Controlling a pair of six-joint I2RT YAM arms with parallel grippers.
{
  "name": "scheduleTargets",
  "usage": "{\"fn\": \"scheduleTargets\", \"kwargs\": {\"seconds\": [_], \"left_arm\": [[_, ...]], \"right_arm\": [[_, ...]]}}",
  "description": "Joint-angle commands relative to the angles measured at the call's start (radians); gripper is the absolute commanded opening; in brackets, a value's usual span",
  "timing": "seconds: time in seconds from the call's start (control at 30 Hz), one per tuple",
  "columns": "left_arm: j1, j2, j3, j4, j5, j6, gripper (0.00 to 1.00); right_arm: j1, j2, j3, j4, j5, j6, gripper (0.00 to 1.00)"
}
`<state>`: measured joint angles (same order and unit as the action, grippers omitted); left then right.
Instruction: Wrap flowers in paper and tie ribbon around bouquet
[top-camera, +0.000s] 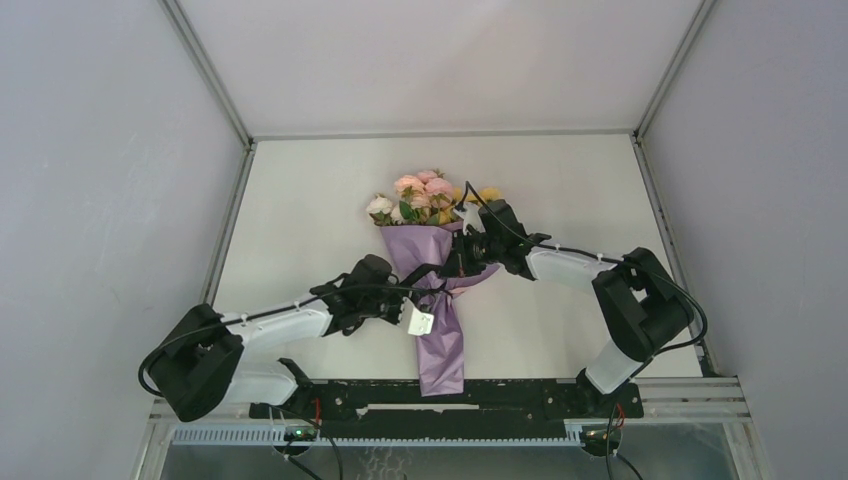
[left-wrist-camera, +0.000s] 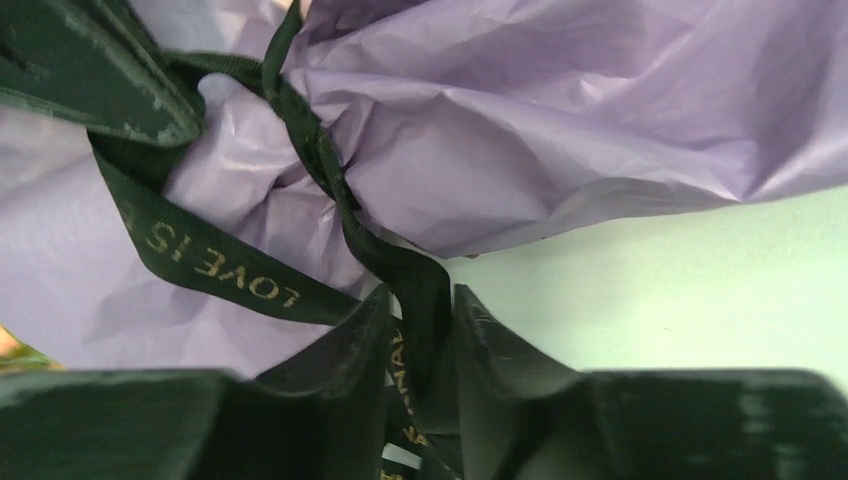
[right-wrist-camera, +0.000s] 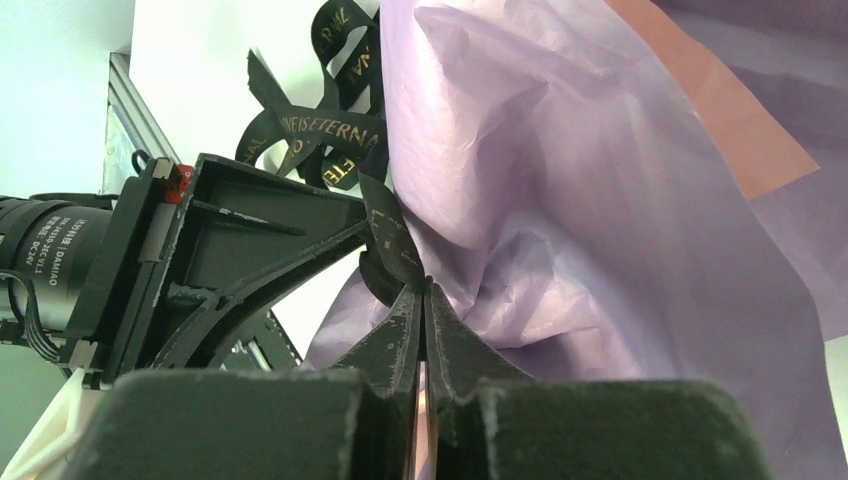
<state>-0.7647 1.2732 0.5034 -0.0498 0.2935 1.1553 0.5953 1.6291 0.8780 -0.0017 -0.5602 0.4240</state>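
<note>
Bouquet (top-camera: 432, 262) lay flat on the table (top-camera: 300, 200), about centre. The flowers (top-camera: 424, 193) pointed to the far side and the paper (top-camera: 442, 350) tail pointed toward the arm bases. Ribbon (left-wrist-camera: 345, 205) was round the narrow waist of the cone, twisted on itself and already biting into the paper.

Left gripper (left-wrist-camera: 422, 335): fingers nearly together, a ribbon strand running between them but not yet pinched. Right gripper (right-wrist-camera: 424, 300): fingers pressed together, with the other ribbon strand caught only at the very tips. Both grippers sat right at the waist, very near each other.

Judged step: left gripper taking hold of its strand, before pulling the two strands apart to tighten the tie.

Risks:
- Right-hand grip was only a tip pinch, so a firm pull would likely slide the ribbon out and loosen the cinch.
- Nothing pinned the bouquet down. An uneven pull from one side would probably drag or roll it across the table, or tip the blooms sideways.
- Paper looked thin and already crumpled at the cinch. A hard pull might tear it or crush the stems inside.
- Loose ribbon loops hung beside the left gripper in the right wrist view. They might snag on a finger and get pulled into the tie.
- Could not tell whether the crossing was a real knot or only a twist. If only a twist, it would spring open once released.
- Grippers were close enough to bump if either one rotated.
</note>
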Motion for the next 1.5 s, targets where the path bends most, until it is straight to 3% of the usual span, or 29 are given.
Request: {"fn": "scheduleTargets", "kwargs": {"seconds": [0.0, 0.1, 0.2, 0.47, 0.6, 0.63, 0.73, 0.9, 1.17, 1.47], "left_arm": [[-0.015, -0.020, 0.009, 0.012, 0.029, 0.016, 0.44], [-0.017, 0.006, 0.001, 0.020, 0.006, 0.073, 0.46], [-0.019, 0.027, -0.019, 0.044, -0.026, 0.123, 0.40], [-0.018, 0.028, -0.049, 0.115, -0.093, 0.139, 0.39], [-0.017, 0.027, -0.068, 0.130, -0.117, 0.175, 0.34], [-0.016, 0.028, -0.076, 0.141, -0.119, 0.191, 0.30], [-0.017, 0.023, -0.078, 0.155, -0.123, 0.183, 0.01], [-0.014, -0.031, -0.038, 0.027, -0.156, 0.101, 0.00], [0.100, -0.121, -0.092, -0.179, -0.191, 0.152, 0.00], [0.153, -0.142, -0.127, -0.148, -0.169, 0.147, 0.00]], "right_arm": [[0.004, -0.042, 0.030, 0.019, 0.005, -0.012, 0.07], [0.009, -0.040, 0.030, 0.017, 0.007, -0.013, 0.07], [0.013, -0.039, 0.030, 0.019, 0.007, -0.013, 0.06], [0.009, -0.059, 0.030, 0.006, 0.004, -0.026, 0.02], [0.013, -0.073, 0.030, 0.006, 0.001, -0.033, 0.00], [0.014, -0.077, 0.029, 0.006, 0.003, -0.035, 0.00], [0.014, -0.092, 0.018, -0.013, 0.004, -0.031, 0.00], [-0.022, -0.135, -0.022, -0.033, 0.070, -0.020, 0.00], [-0.198, -0.239, -0.239, -0.027, 0.091, 0.026, 0.00], [-0.280, -0.224, -0.352, 0.008, 0.065, 0.055, 0.00]]}}
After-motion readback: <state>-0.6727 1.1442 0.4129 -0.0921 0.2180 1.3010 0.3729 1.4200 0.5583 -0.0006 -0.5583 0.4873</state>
